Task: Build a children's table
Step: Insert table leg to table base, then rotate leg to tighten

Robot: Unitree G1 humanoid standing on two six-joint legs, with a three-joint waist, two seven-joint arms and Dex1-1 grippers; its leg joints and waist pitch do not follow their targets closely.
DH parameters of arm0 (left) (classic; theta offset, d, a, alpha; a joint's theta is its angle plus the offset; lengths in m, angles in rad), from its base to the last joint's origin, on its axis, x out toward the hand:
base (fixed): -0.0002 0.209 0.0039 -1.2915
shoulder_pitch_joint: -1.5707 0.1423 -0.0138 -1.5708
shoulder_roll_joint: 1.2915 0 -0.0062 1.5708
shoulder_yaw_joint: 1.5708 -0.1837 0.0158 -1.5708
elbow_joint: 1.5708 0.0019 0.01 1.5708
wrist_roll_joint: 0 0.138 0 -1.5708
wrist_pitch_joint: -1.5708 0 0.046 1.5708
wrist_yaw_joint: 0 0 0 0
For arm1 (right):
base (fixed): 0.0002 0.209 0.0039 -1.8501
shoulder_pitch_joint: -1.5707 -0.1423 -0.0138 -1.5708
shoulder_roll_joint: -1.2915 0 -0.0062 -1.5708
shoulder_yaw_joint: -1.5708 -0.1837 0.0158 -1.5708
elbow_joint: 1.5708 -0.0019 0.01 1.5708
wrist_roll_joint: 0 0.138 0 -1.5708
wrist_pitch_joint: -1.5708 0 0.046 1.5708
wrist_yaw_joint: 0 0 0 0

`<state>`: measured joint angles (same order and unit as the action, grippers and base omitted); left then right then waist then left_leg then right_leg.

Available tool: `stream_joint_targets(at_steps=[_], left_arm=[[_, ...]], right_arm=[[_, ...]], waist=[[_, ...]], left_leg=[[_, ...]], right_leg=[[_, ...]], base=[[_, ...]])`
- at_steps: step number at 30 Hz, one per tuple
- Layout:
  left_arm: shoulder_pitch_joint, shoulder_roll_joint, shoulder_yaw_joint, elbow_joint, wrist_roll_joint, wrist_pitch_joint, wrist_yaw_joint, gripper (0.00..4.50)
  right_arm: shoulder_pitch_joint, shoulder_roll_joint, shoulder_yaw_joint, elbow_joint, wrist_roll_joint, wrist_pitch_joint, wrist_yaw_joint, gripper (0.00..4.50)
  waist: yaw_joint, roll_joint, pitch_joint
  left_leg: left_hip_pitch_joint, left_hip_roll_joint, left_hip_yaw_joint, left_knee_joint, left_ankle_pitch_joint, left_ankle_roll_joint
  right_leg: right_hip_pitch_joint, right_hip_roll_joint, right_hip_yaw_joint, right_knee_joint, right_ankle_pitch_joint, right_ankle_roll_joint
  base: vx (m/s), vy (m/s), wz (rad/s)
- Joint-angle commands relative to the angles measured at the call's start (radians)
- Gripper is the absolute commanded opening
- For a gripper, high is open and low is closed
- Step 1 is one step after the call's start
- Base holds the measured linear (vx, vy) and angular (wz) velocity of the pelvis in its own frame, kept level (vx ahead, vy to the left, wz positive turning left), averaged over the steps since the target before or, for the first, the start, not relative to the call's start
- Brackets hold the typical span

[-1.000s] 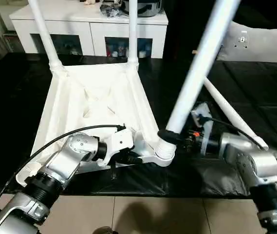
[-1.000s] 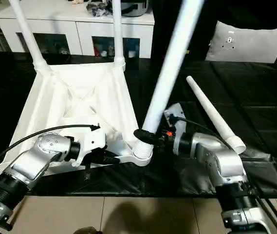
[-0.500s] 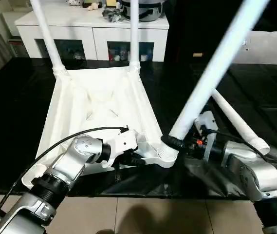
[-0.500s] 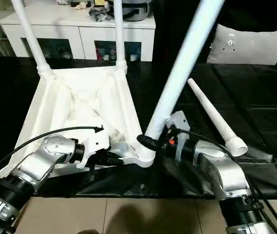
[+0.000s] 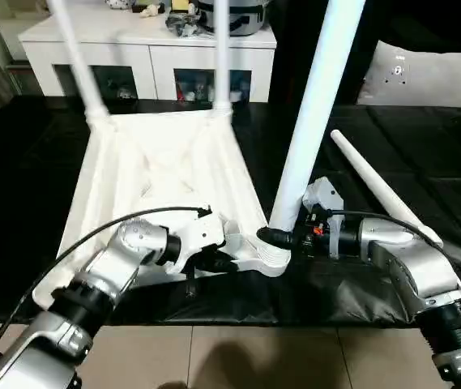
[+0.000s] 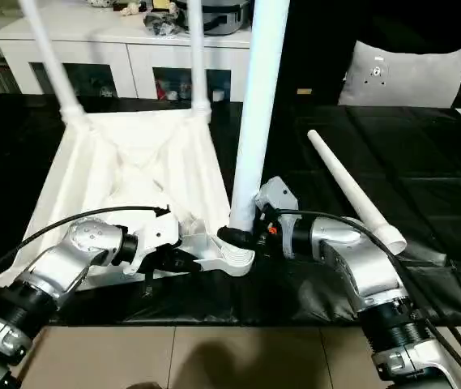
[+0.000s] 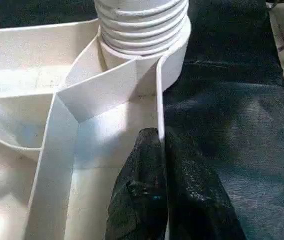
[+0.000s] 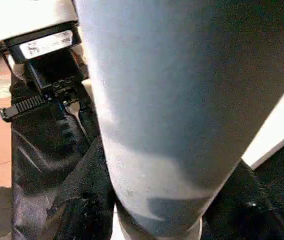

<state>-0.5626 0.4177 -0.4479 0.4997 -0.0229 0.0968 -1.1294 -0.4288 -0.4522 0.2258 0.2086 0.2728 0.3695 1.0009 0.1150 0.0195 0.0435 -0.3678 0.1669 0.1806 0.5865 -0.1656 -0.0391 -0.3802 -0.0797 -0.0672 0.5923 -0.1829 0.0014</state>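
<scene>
Gripping leg (image 5: 311, 121) low with right claw (image 5: 283, 239), closed round it; left claw (image 7: 159, 165) pinching top's rim (image 7: 160, 100); light stiff slick plastic, hold near socket

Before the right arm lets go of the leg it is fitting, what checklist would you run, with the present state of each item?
1. Tabletop steadied: ok. The left end effector is shut on its near rim wall.
2. Third leg held: ok. The right end effector is shut on its base.
3. Third leg upright over the near right corner socket: ok, it stands close to vertical.
4. Leg screwed fully home: cannot tell. Thread ridges show above the socket.
5. Two far legs fitted: ok, both stand in their far corner sockets.
6. Fourth leg ready: ok, it lies loose on the black mat to the right.
</scene>
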Motion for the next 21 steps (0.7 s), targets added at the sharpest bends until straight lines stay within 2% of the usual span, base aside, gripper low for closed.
stream_joint_targets(at_steps=[1,5,6,9,11,13,15,16,17,18,19,20,21], left_arm=[[-0.041,0.016,0.020,0.013,0.030,-0.015,0.017,0.00],[-0.040,0.008,0.028,0.022,0.029,-0.003,0.020,0.00],[-0.037,0.006,0.031,0.019,0.025,0.007,0.022,0.00],[-0.019,0.005,0.041,-0.022,0.015,0.074,0.043,0.00],[0.022,-0.016,0.078,-0.119,-0.016,0.200,0.108,0.00],[0.054,-0.059,0.112,-0.224,-0.051,0.323,0.179,0.00],[0.083,-0.103,0.120,-0.337,-0.070,0.434,0.231,0.00],[0.090,-0.115,0.117,-0.369,-0.069,0.462,0.244,0.00],[0.100,-0.158,0.107,-0.430,-0.061,0.516,0.283,0.00],[0.102,-0.179,0.099,-0.452,-0.050,0.536,0.301,0.00],[0.102,-0.185,0.096,-0.458,-0.047,0.541,0.307,0.00],[0.092,-0.210,0.075,-0.467,-0.015,0.554,0.327,0.00],[0.092,-0.210,0.075,-0.467,-0.015,0.554,0.327,0.00]], right_arm=[[0.044,-0.019,0.061,0.054,-0.032,0.062,0.027,1.87],[0.058,-0.009,0.052,0.042,-0.021,0.071,0.015,1.87],[0.062,-0.004,0.046,0.038,-0.020,0.071,0.006,1.87],[0.078,0.021,0.019,0.017,-0.026,0.079,-0.067,1.87],[0.103,0.062,-0.012,-0.026,-0.050,0.144,-0.204,1.87],[0.114,0.098,-0.029,-0.053,-0.069,0.202,-0.300,1.87],[0.109,0.146,-0.049,-0.055,-0.091,0.252,-0.401,1.87],[0.107,0.161,-0.056,-0.054,-0.097,0.268,-0.433,1.87],[0.087,0.204,-0.081,-0.031,-0.115,0.289,-0.519,1.87],[0.074,0.225,-0.093,-0.015,-0.125,0.293,-0.561,1.87],[0.070,0.231,-0.096,-0.010,-0.128,0.294,-0.574,1.87],[0.042,0.269,-0.117,0.030,-0.135,0.297,-0.641,1.87],[0.042,0.269,-0.117,0.030,-0.135,0.297,-0.641,1.87]], waist=[[-0.005,-0.002,-0.042],[-0.004,0.003,-0.043],[-0.004,0.001,-0.042],[-0.006,0.001,-0.040],[-0.011,0.002,-0.037],[-0.019,0.000,-0.035],[-0.030,0.000,-0.033],[-0.040,-0.001,-0.031],[-0.050,0.000,-0.034],[-0.056,0.003,-0.036],[-0.069,0.003,-0.035],[-0.074,0.004,-0.034],[-0.083,0.000,-0.030]], left_leg=[[0.031,0.068,-0.044,-0.092,-0.523,-0.048],[0.031,0.068,-0.042,-0.093,-0.512,-0.050],[0.032,0.068,-0.040,-0.093,-0.516,-0.050],[0.031,0.069,-0.043,-0.096,-0.525,-0.056],[0.031,0.068,-0.047,-0.099,-0.545,-0.066],[0.030,0.067,-0.051,-0.098,-0.562,-0.077],[0.030,0.062,-0.055,-0.094,-0.580,-0.080],[0.025,0.060,-0.059,-0.095,-0.586,-0.078],[0.012,0.059,-0.064,-0.102,-0.580,-0.079],[0.011,0.061,-0.066,-0.104,-0.581,-0.084],[0.010,0.058,-0.068,-0.104,-0.595,-0.084],[0.017,0.054,-0.067,-0.101,-0.608,-0.081],[0.021,0.050,-0.066,-0.096,-0.621,-0.072]], right_leg=[[0.000,-0.089,0.048,-0.102,-0.562,-0.109],[0.002,-0.088,0.051,-0.097,-0.518,-0.131],[0.001,-0.088,0.051,-0.099,-0.518,-0.134],[0.002,-0.088,0.051,-0.098,-0.540,-0.130],[0.000,-0.088,0.049,-0.100,-0.579,-0.119],[0.000,-0.089,0.045,-0.101,-0.623,-0.103],[-0.005,-0.089,0.039,-0.110,-0.677,-0.081],[-0.002,-0.088,0.033,-0.114,-0.700,-0.067],[0.009,-0.088,0.030,-0.111,-0.690,-0.055],[0.009,-0.086,0.031,-0.108,-0.666,-0.061],[0.008,-0.082,0.024,-0.114,-0.654,-0.056],[0.003,-0.081,0.022,-0.122,-0.658,-0.050],[-0.004,-0.081,0.018,-0.133,-0.688,-0.039]], base=[[0.000,0.000,0.00],[0.000,0.000,0.00],[0.000,0.000,0.00],[0.000,0.000,0.00],[0.000,0.000,0.00],[0.000,0.000,0.00],[0.000,0.000,0.00],[0.000,0.000,0.00],[0.006,0.028,-0.21],[0.006,0.028,-0.21],[0.000,0.000,0.00],[0.000,0.000,0.00],[0.000,0.000,0.00]])
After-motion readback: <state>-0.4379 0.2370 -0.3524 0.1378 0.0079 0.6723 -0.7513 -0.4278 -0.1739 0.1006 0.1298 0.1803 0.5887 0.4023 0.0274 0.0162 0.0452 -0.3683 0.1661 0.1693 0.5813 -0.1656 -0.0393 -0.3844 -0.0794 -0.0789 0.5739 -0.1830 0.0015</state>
